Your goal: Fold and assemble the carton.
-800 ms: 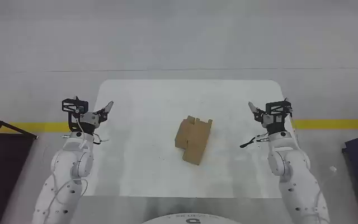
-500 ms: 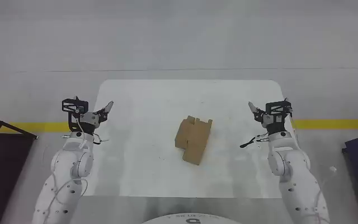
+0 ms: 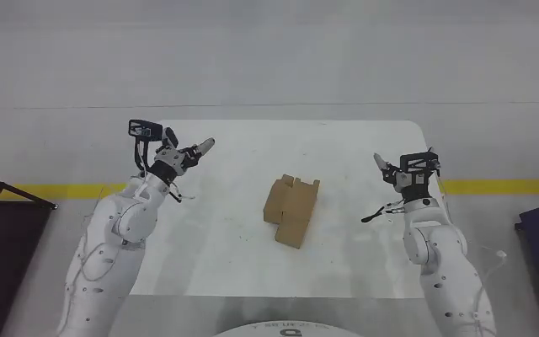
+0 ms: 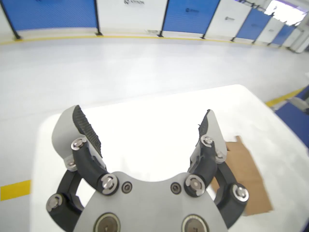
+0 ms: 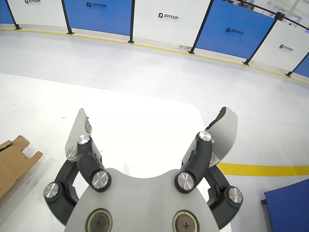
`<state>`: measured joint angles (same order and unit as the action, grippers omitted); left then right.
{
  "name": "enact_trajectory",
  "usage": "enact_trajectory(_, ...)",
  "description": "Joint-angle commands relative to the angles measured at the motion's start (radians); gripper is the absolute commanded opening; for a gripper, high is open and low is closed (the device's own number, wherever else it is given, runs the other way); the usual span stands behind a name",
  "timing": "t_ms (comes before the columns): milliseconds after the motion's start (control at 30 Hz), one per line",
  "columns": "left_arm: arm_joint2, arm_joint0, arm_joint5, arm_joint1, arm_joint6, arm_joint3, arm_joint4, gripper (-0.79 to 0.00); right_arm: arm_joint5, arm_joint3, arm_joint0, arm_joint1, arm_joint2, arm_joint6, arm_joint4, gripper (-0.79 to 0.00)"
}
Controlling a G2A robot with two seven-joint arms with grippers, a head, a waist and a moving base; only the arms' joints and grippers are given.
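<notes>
While going by the top view, logged brown carton (image 3: 291,210) lying flat at the centre of the white table (image 3: 227,168). Skewed slightly against the table edges, notched end toward the far edge. Reads as flat cardboard with overlapping panels, no walls standing, not assembled.

Logged left pincer (image 3: 189,141) above the far-left part of the table, close to the far-left corner, aimed inward across the tabletop. Jaws spread wide with nothing between them. Ribbed black pads (image 4: 84,126) bare in the left wrist view, one carton corner visible past the fingers there.

Logged right pincer (image 3: 389,166) at the right edge of the table, toward its far half, tips pointing in over the tabletop. Jaws likewise spread apart and empty, plain tabletop between the fingers in the right wrist view. Notched carton end visible off to one side there, flat on the tabletop.

Carton untouched, well apart from both pincers, roughly between them and a bit nearer the front edge than either.

Beyond the table: pale floor with yellow floor line (image 3: 488,186) running past both side edges. Farther back, blue and white barrier panels (image 5: 96,5) on black posts.
</notes>
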<state>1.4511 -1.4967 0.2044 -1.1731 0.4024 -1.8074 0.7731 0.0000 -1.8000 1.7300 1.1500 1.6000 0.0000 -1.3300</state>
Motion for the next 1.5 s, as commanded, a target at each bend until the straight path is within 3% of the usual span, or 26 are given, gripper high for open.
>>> enact_trajectory(0, -0.029, 0.037, 0.004, -0.002, 0.152, 0.017, -0.171, 0.0, 0.0, 0.0, 0.0, 0.0, 0.0, 0.0, 0.0, 0.0)
enact_trajectory(133, -0.074, 0.089, 0.0, -0.002, 0.363, 0.066, -0.317, 0.0, 0.0, 0.0, 0.0, 0.0, 0.0, 0.0, 0.0, 0.0)
enact_trajectory(300, -0.105, 0.117, -0.1, -0.003, 0.567, 0.129, -0.525, 0.0, 0.0, 0.0, 0.0, 0.0, 0.0, 0.0, 0.0, 0.0)
enact_trajectory(667, -0.106, 0.116, -0.101, -0.003, 0.564, 0.13, -0.528, 0.0, 0.0, 0.0, 0.0, 0.0, 0.0, 0.0, 0.0, 0.0)
enact_trajectory(767, -0.129, 0.115, -0.108, -0.008, 0.577, 0.149, -0.616, 0.0, 0.0, 0.0, 0.0, 0.0, 0.0, 0.0, 0.0, 0.0)
enact_trajectory(933, -0.234, 0.152, -0.152, -0.02, 0.698, 0.25, -0.748, 0.0, 0.0, 0.0, 0.0, 0.0, 0.0, 0.0, 0.0, 0.0)
enact_trajectory(1233, -0.427, 0.235, -0.183, -0.056, 0.714, 0.439, -0.824, 0.0, 0.0, 0.0, 0.0, 0.0, 0.0, 0.0, 0.0, 0.0)
enact_trajectory(1367, -0.477, 0.266, -0.19, -0.068, 0.738, 0.491, -0.863, 0.0, 0.0, 0.0, 0.0, 0.0, 0.0, 0.0, 0.0, 0.0)
enact_trajectory(1467, -0.509, 0.285, -0.198, -0.075, 0.759, 0.521, -0.882, -0.077, 0.0, 0.0, 0.0, 0.0, 0.0, 0.0, 0.0, 0.0)
